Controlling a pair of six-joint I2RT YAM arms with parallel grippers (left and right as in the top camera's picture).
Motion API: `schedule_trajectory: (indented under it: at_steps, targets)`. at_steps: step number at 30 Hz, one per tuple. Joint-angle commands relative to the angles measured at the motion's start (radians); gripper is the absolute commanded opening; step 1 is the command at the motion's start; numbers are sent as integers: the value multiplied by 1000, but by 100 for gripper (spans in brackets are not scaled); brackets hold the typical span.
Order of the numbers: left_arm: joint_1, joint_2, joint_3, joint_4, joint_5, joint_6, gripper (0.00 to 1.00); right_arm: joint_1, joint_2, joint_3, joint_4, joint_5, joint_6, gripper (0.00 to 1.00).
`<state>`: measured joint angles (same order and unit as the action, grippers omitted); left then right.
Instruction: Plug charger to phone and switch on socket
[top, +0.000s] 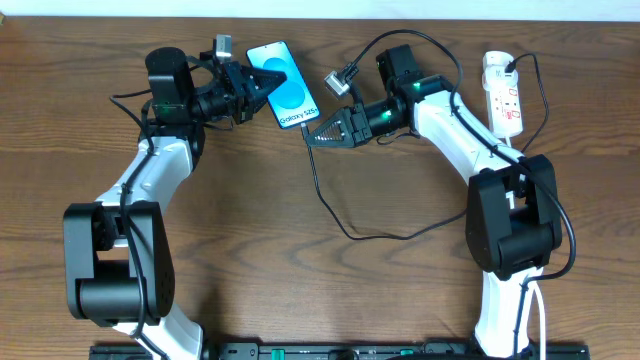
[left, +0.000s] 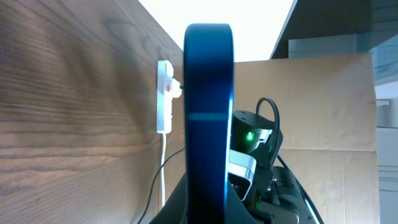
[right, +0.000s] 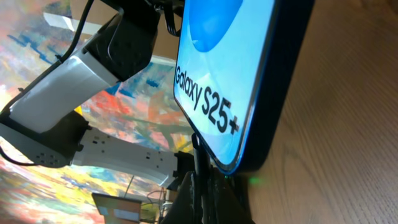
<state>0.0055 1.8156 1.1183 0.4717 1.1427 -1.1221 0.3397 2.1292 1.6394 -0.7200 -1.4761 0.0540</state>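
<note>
In the overhead view the phone (top: 283, 85), with its cyan screen and "Galaxy S25" band, sits at the back centre, and my left gripper (top: 262, 88) is shut on its left side. The left wrist view shows the phone (left: 208, 112) edge-on between that gripper's (left: 208, 202) jaws. My right gripper (top: 318, 130) is shut on the charger (top: 325, 200) just behind its tip, at the phone's lower edge. In the right wrist view the charger (right: 200, 168) rises from the gripper (right: 202, 190) to the phone (right: 230, 81). Whether the tip is seated is hidden. The socket (top: 503, 95) lies far right.
The charger's black cable loops across the table toward the right arm's base (top: 515, 225) and up to the socket's far end. In the left wrist view the socket (left: 164, 96) and its white cord lie ahead, with the right arm (left: 252, 143) behind the phone.
</note>
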Motion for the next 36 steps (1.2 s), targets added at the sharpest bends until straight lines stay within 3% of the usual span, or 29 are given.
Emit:
schedule_trajectory:
  at_steps: [1,20,36]
  targets:
    - [-2,-26,-2,9,38,2,7,2,-1,0,7,8,21,1]
    - [-3,-26,-2,9,39,2,7,19,0,0,47,25,74,1]
    - [-2,-26,-2,25,69,11,7,8,0,0,47,-87,54,1]
